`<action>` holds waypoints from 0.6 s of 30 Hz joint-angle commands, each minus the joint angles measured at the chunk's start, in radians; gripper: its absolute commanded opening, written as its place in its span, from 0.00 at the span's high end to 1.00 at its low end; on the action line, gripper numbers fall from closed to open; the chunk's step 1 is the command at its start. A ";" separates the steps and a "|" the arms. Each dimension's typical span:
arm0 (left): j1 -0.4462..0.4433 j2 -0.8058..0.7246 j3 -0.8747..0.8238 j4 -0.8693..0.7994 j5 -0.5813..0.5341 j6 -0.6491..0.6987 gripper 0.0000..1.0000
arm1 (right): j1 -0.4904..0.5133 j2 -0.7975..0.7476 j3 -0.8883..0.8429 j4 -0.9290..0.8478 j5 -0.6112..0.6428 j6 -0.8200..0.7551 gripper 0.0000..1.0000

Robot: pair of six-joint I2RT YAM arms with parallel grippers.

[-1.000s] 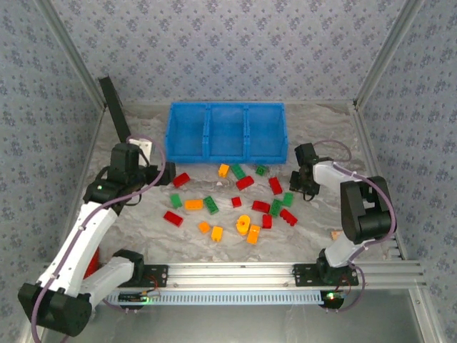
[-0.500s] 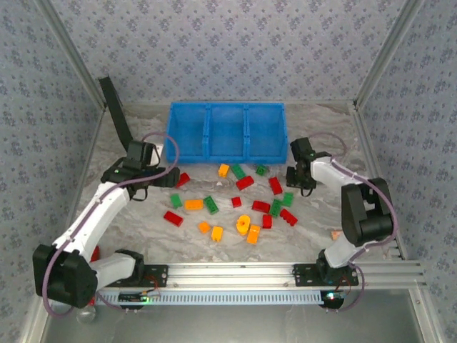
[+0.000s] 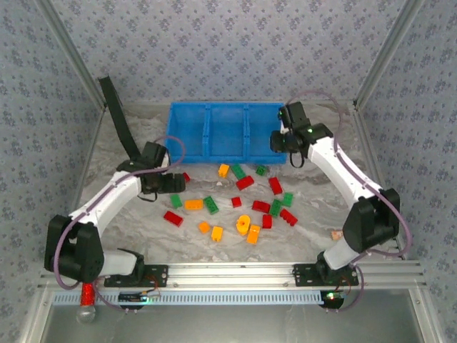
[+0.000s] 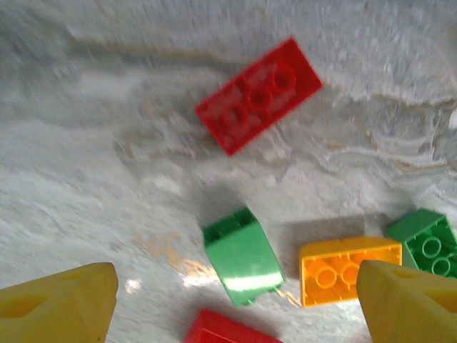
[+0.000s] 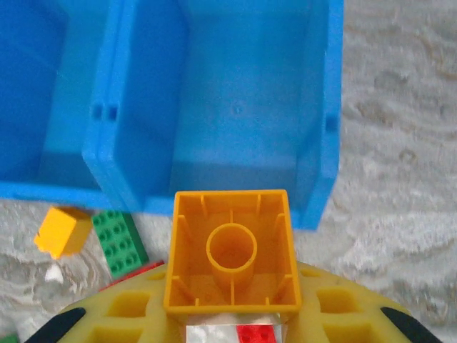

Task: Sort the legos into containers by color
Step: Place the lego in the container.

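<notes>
Left fingers (image 4: 58,304) spread; right fingers (image 5: 334,309) clamp orange lego (image 5: 232,251).

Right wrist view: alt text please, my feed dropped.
The right gripper holds an orange brick, hollow underside toward the camera, by the near wall of the blue tray's end compartment. A green brick and a small orange brick lie on the marbled table at lower left.

1. Left wrist view: a red plastic brick (image 4: 221,329) is getting chopped off by the bottom edge.
2. A green studded plastic brick (image 4: 427,239) is sitting partly behind the yellow finger (image 4: 408,307).
3. Right wrist view: the hollow orange square brick (image 5: 230,251) is hiding most of a small red piece (image 5: 253,334).
4. The bright blue plastic tray (image 5: 107,143) is running off the top and left edges.
</notes>
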 commanded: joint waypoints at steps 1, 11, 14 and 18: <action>-0.040 -0.009 -0.035 -0.005 0.031 -0.177 0.14 | 0.000 0.100 0.083 -0.018 0.013 -0.039 0.74; -0.066 -0.045 -0.122 0.060 -0.004 -0.292 0.15 | -0.001 0.341 0.289 -0.017 0.011 -0.062 0.74; -0.066 -0.034 -0.147 0.103 0.007 -0.316 0.16 | -0.003 0.399 0.333 -0.036 0.011 -0.065 0.74; -0.066 0.007 -0.156 0.145 0.017 -0.326 0.17 | -0.010 0.457 0.347 -0.036 0.006 -0.050 0.73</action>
